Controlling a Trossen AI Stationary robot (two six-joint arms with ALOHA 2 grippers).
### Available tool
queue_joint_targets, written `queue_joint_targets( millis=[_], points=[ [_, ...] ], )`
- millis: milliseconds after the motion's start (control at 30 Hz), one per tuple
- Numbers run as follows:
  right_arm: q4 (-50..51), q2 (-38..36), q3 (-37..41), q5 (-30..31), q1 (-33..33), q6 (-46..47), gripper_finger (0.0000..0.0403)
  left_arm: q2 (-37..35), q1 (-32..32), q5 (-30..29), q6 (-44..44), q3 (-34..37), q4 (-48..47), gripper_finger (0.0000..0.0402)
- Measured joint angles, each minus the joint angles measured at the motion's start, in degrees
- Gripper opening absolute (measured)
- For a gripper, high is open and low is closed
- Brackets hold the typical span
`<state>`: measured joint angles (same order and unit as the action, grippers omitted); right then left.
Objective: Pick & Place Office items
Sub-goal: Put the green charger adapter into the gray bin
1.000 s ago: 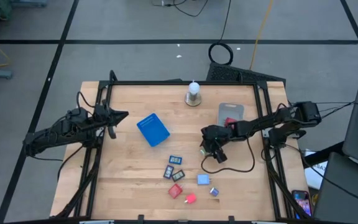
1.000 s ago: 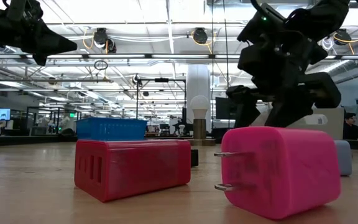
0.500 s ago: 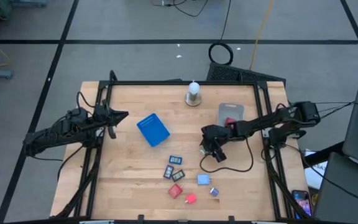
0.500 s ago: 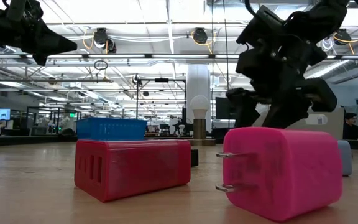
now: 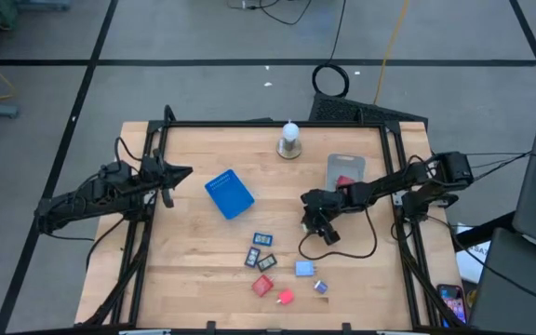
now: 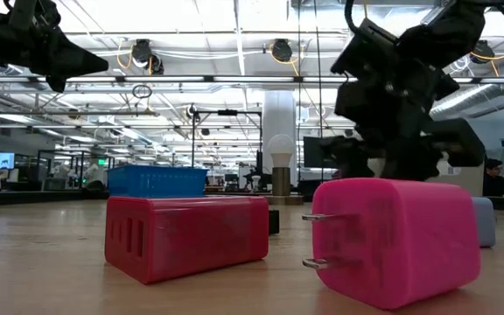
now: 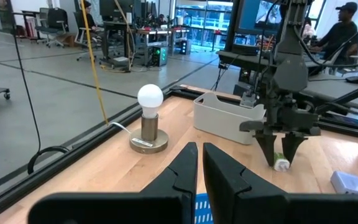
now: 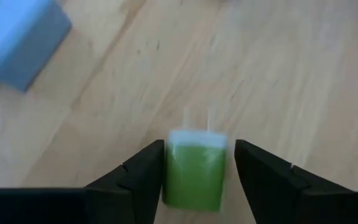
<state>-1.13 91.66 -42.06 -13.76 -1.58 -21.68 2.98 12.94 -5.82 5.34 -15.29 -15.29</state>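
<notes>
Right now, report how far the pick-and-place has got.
Done: one red piece lies in the grey bin. Under way: the right pincer is closing around a green plug on the table. Left: about seven loose pieces near the front edge. The left pincer waits at the left side.

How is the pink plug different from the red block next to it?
The rounded pink plug has two metal prongs poking out sideways; the long red block shows dark slots in its end instead. The pink plug stands taller, while the red block lies lower and longer. Both rest on the wooden table, untouched by either gripper.
</notes>
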Motion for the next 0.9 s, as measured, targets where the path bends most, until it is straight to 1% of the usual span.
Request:
queue_joint_targets(
  millis=[167,300,433,533,667,900],
  points=[
    [-0.4,1.6,0.0,0.0,0.0,0.8,0.0160,0.0,0.0,0.0,0.0,0.0,0.0,0.0026],
    [-0.2,2.2,-0.2,-0.1,0.1,1.2,0.0125,0.0,0.0,0.0,0.0,0.0,0.0,0.0026],
    [-0.1,0.7,0.0,0.0,0.0,1.6,0.0125,0.0,0.0,0.0,0.1,0.0,-0.1,0.0026],
    [-2.5,-2.8,0.0,0.0,-0.3,3.4,0.0125,0.0,0.0,0.0,0.1,0.0,-0.1,0.0026],
    [-4.4,-10.4,0.0,0.0,-0.9,6.2,0.0125,0.0,0.0,0.0,0.1,0.0,-0.2,0.0026],
    [-2.9,-27.4,0.6,0.1,-1.3,13.2,0.0128,0.0,0.0,0.0,0.1,0.0,-0.5,0.0026]
  ],
)
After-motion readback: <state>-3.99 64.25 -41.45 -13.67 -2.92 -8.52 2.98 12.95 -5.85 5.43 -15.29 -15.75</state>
